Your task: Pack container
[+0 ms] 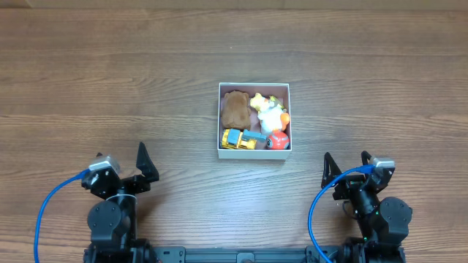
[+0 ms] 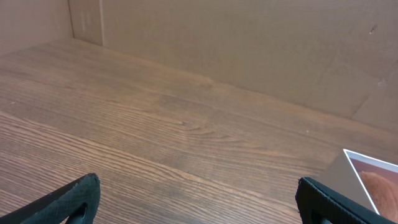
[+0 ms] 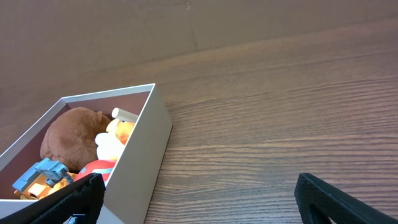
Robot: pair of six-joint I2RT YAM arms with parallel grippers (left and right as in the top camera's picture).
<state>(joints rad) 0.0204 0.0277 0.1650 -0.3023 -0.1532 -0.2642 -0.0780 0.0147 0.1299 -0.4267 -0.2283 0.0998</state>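
The container [image 1: 254, 153], a white-walled square box with a dusty-pink floor, sits at the table's middle. It holds a brown plush [image 1: 235, 109], a white and yellow toy [image 1: 270, 111], a red toy [image 1: 277, 141] and a blue and yellow truck [image 1: 240, 139]. The right wrist view shows its near wall [image 3: 140, 162] with the toys inside. The left wrist view shows only its corner [image 2: 367, 177]. My left gripper [image 1: 123, 166] is open and empty at the front left. My right gripper [image 1: 349, 169] is open and empty at the front right.
Brown cardboard walls [image 2: 249, 43] stand round the back of the wooden table [image 1: 110, 88]. Blue cables [image 1: 51, 201] loop from both arms near the front edge.
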